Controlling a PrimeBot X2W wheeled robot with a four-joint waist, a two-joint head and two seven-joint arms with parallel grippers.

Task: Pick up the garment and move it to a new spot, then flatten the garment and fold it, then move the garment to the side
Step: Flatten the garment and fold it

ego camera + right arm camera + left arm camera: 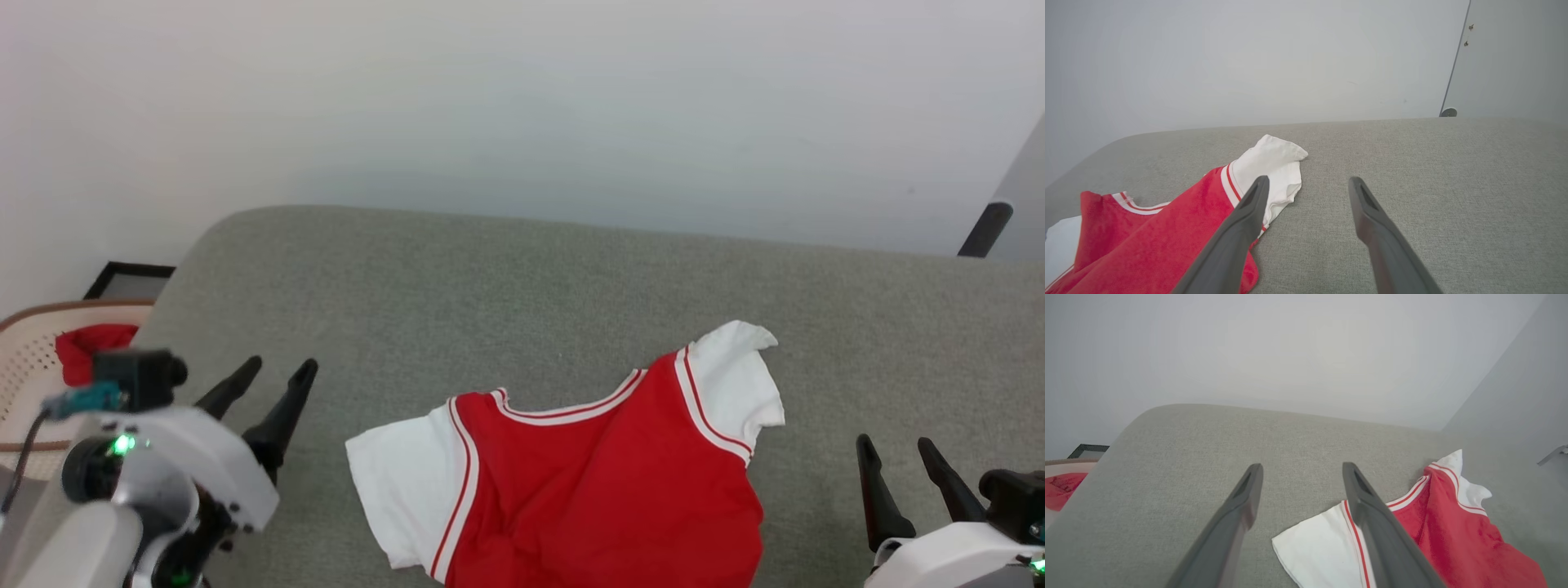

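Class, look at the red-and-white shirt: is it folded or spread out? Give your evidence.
Spread out, not folded: the garment lies open on the grey surface, both white sleeves out sideways, slightly rumpled.

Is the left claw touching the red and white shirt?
Apart. In the head view, grey surface shows between the open left claw and the white sleeve of the shirt.

garment (604, 482) on padded surface (490, 286), middle of near edge | left gripper (282, 366) left of it, by left edge | right gripper (894, 441) right of it | basket (24, 343) beyond left edge, cloth scrap (86, 347) inside
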